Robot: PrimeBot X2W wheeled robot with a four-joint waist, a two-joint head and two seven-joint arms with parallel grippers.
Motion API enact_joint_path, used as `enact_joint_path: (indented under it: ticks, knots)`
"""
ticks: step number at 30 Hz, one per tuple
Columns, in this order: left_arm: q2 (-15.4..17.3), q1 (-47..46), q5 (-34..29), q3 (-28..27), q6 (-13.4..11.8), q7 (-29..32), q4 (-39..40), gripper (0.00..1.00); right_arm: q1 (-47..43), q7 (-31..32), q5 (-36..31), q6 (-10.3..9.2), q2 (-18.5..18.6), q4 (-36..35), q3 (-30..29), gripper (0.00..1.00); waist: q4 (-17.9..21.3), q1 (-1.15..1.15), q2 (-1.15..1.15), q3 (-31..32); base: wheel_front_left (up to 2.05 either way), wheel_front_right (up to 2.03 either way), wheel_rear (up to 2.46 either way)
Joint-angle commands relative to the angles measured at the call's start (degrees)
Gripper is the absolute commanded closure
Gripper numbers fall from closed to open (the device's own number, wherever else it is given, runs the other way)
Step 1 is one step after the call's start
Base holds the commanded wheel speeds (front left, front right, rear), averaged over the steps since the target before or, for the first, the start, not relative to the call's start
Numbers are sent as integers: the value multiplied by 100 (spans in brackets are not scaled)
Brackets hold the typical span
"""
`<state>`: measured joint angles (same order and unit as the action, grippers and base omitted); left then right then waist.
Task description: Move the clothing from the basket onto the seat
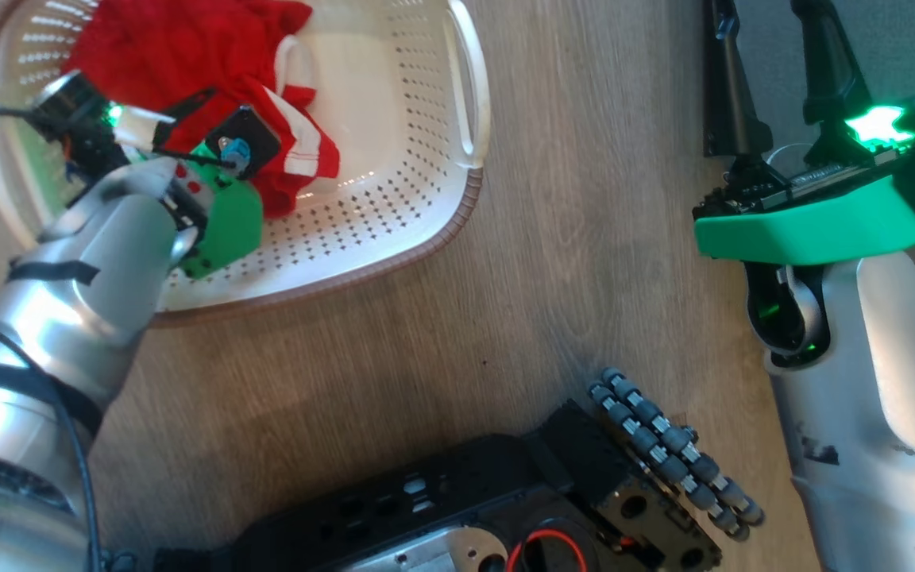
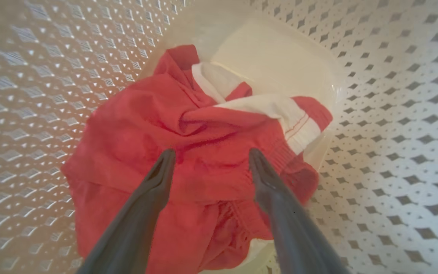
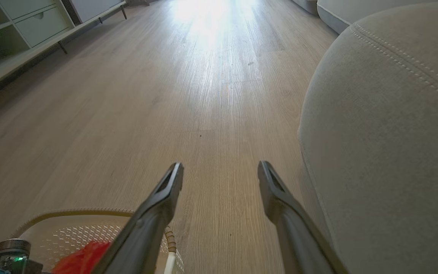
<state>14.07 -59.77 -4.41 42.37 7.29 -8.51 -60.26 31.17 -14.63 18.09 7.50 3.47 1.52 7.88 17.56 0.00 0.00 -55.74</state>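
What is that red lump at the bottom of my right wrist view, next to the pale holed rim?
Observer: It is red clothing with white trim, crumpled in a heap on the floor of the basket.
Visitor: Is anything going after it?
Observer: Yes. The left tool is inside the basket with its jaws wide open, pointing down at the heap. I cannot tell whether it touches the cloth.
Visitor: And the tool I am looking along?
Observer: The right tool is open and holds nothing. The head view shows a green light glowing on the wrist behind it.
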Motion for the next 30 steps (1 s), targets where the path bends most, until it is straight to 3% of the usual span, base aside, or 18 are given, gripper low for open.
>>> enact_joint_path:
  ticks: [1,12,21,22,23,24,30]
  knots:
    - [233,-104,-196,83,-32,34,-35,0,-121,-37,83,-1,-59,-219,126,0,132,0,0,-168,0,0,0]
    - [269,-546,-1011,964,-174,216,-638,0,-357,-37,89,-1,-59,-319,83,0,140,0,0,-304,0,0,0]
    - [232,-592,-912,1031,-230,128,-981,0,-532,-37,106,-1,-59,-367,70,0,168,0,0,-320,0,0,0]
    - [215,-584,-874,1017,-232,64,-989,33,-527,-37,115,-1,-59,-358,71,0,167,0,0,-319,0,0,0]
    - [194,-570,-835,1005,-234,-6,-997,95,-515,-37,121,-1,-59,-348,78,0,167,0,0,-313,0,0,0]
    - [170,-554,-790,985,-241,-64,-1008,100,-502,-37,130,-1,-59,-341,86,0,169,0,0,-303,0,0,0]
    - [8,-518,-559,876,-273,-325,-1019,100,-381,-37,117,-1,-59,-310,80,0,156,0,0,-243,0,0,0]
